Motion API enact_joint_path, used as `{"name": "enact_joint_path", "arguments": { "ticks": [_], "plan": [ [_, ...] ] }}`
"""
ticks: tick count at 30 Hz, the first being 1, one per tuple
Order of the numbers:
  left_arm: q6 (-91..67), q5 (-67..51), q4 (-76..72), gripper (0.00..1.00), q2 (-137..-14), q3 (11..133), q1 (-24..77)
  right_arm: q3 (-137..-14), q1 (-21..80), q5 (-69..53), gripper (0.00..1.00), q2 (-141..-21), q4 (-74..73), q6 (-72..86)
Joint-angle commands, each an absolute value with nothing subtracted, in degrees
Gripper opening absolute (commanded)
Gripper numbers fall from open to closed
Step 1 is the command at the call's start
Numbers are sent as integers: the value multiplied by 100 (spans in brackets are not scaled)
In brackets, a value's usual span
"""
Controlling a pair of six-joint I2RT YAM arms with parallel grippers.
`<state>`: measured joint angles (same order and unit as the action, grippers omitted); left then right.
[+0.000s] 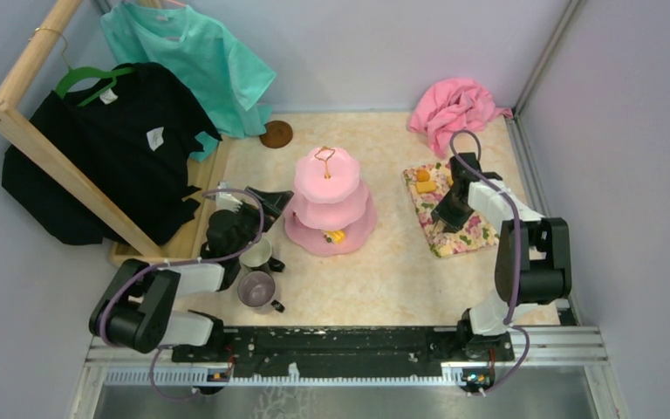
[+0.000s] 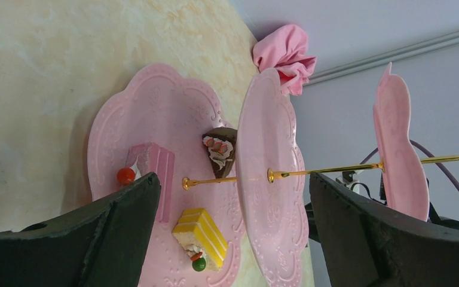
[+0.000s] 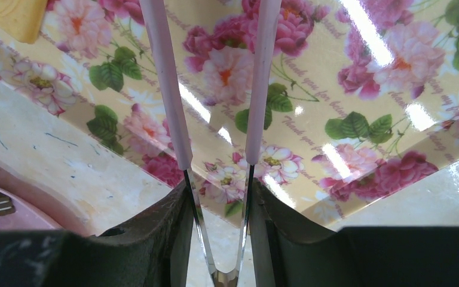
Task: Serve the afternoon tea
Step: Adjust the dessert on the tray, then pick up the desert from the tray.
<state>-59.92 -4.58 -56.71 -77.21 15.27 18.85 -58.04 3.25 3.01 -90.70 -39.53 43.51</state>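
Observation:
The pink three-tier cake stand (image 1: 329,205) with its gold loop stands mid-table. In the left wrist view its bottom tier (image 2: 155,113) carries a yellow cake slice (image 2: 203,236), a brown slice (image 2: 219,149) and a pink slice (image 2: 152,167). My left gripper (image 1: 269,208) is open and empty, just left of the stand, jaws facing it (image 2: 233,179). My right gripper (image 1: 450,212) is shut on pink-tipped metal tongs (image 3: 167,89) over the floral mat (image 3: 334,89). Orange and yellow snacks (image 1: 423,181) lie on the mat. A white mug (image 1: 257,253) and a grey-purple mug (image 1: 257,288) stand front left.
A brown round saucer (image 1: 276,133) lies at the back by the clothes. A wooden rail (image 1: 52,161) with black and teal shirts fills the left side. The pink cloth (image 1: 455,109) sits at the back right corner. Walls close in on both sides.

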Motion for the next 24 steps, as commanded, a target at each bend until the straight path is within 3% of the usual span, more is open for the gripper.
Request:
{"name": "enact_joint_path", "arguments": {
  "ticks": [1, 24],
  "plan": [
    [-6022, -543, -6021, 99, -7815, 1670, 1846, -5795, 304, 478, 36, -8782, -3951, 4202],
    [-6059, -645, -6327, 99, -8377, 1823, 1776, -6703, 83, 671, 36, -9959, -4037, 3685]
  ]
}}
